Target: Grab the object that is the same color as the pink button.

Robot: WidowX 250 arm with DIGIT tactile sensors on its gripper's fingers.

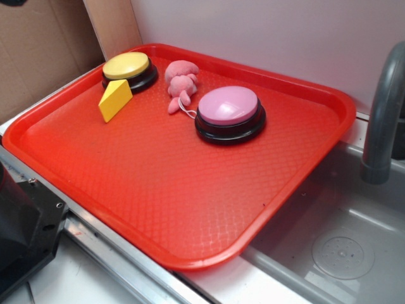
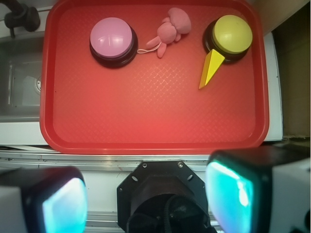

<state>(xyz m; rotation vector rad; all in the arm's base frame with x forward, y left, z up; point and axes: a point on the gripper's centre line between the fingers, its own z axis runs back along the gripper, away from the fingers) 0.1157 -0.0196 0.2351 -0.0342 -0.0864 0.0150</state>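
Closest to the wrist camera, the gripper [image 2: 146, 194] hangs with its two fingers spread wide and nothing between them, well back from the red tray [image 2: 146, 126]. Going left to right in this view: the pink button [image 2: 112, 38], then the pink plush toy [image 2: 170, 30] between the two buttons, then the yellow button [image 2: 232, 33] with the yellow wedge [image 2: 210, 69] leaning at its front. The toy's white string [image 2: 147, 49] reaches almost to the pink button — I judge a descent slightly to the left can press that button or catch only the string. The toy is soft and lumpy, so it may slip out. The tray is textured, resting partly over a grey sink [image 1: 335, 247] with a faucet [image 1: 383, 114] — beyond is a pale wall.
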